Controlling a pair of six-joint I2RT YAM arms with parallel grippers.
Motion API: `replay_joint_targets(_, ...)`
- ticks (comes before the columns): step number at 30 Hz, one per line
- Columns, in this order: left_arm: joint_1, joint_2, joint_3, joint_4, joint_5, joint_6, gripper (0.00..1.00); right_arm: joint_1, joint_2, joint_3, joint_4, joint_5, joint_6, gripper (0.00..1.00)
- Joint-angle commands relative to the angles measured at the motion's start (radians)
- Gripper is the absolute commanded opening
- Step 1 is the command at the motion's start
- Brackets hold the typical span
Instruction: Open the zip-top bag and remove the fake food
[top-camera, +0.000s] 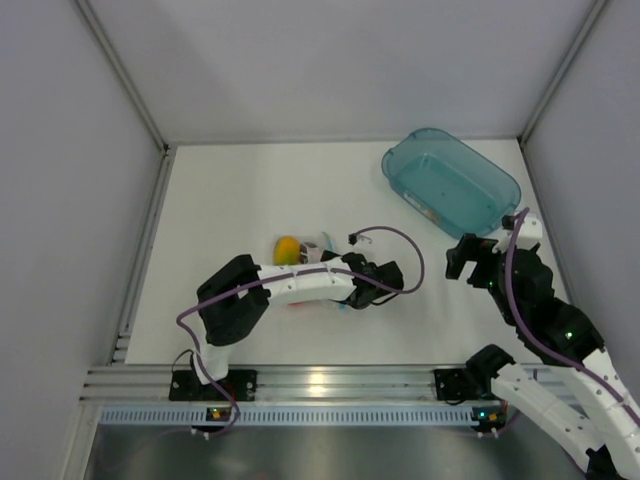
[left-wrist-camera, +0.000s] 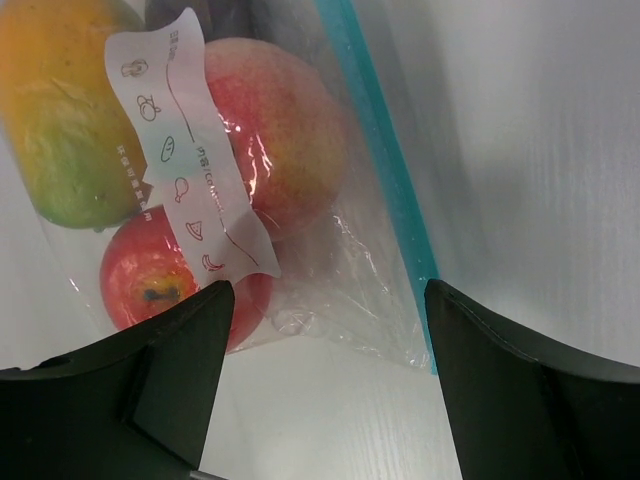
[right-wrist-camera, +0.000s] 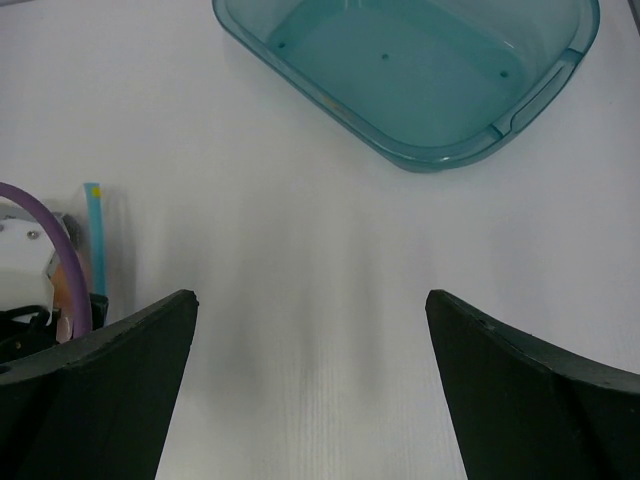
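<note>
The zip-top bag (top-camera: 320, 247) lies at mid-table, partly under my left forearm. In the left wrist view the bag (left-wrist-camera: 345, 265) is clear and crinkly with a white label, and its teal zip strip (left-wrist-camera: 385, 160) runs down its right side. Inside are a yellow-orange mango (left-wrist-camera: 60, 120), a pinkish peach (left-wrist-camera: 285, 120), a red tomato (left-wrist-camera: 150, 285) and a dark piece (left-wrist-camera: 200, 15) at the top edge. My left gripper (left-wrist-camera: 325, 290) is open just above the table, the bag's lower corner between its fingers, untouched. My right gripper (right-wrist-camera: 310, 300) is open and empty over bare table, right of the bag.
A teal translucent tub (top-camera: 450, 180) stands empty at the back right, also in the right wrist view (right-wrist-camera: 420, 70). Grey walls enclose the white table on three sides. An aluminium rail (top-camera: 320, 385) runs along the near edge.
</note>
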Motion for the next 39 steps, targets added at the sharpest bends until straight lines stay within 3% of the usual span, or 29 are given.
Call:
replay_joint_targets(1,-0.002,0.019,-0.034,-0.044,-0.063,-0.080,0.82,0.007,-0.007,-0.007,0.012,-0.022,-0.008,0.99)
replay_joint_targets(7,-0.002,0.063,-0.068,-0.035,-0.066,-0.145,0.67,0.007,-0.013,0.001,0.011,-0.045,-0.014,0.99)
replay_joint_targets(11,-0.002,0.088,-0.070,-0.032,-0.065,-0.163,0.38,0.009,-0.033,0.001,0.012,-0.051,-0.015,0.99)
replay_joint_targets(15,-0.002,0.094,-0.077,-0.026,-0.085,-0.177,0.23,0.007,-0.044,0.002,0.012,-0.056,-0.017,0.99)
replay_joint_targets(17,-0.001,0.091,-0.082,-0.023,-0.086,-0.174,0.07,0.007,-0.045,0.002,0.012,-0.057,-0.017,0.99)
replay_joint_targets(19,-0.002,0.071,-0.087,-0.021,-0.085,-0.177,0.00,0.007,-0.042,0.002,0.012,-0.057,-0.017,0.99)
replay_joint_targets(24,-0.002,-0.064,-0.117,0.028,-0.049,-0.125,0.00,0.007,-0.028,-0.009,0.027,-0.080,-0.015,0.99)
replay_joint_targets(29,-0.001,-0.298,-0.189,0.219,0.099,0.051,0.00,0.007,-0.030,-0.032,0.075,-0.172,-0.038,0.99)
replay_joint_targets(34,-0.001,-0.413,-0.206,0.296,0.205,0.187,0.00,0.007,-0.057,-0.071,0.167,-0.354,-0.092,0.99)
replay_joint_targets(37,0.001,-0.479,-0.220,0.348,0.289,0.266,0.00,0.007,-0.053,-0.107,0.227,-0.594,-0.133,0.99)
replay_joint_targets(39,0.002,-0.518,-0.247,0.385,0.343,0.286,0.00,0.007,-0.037,-0.114,0.245,-0.632,-0.086,0.99)
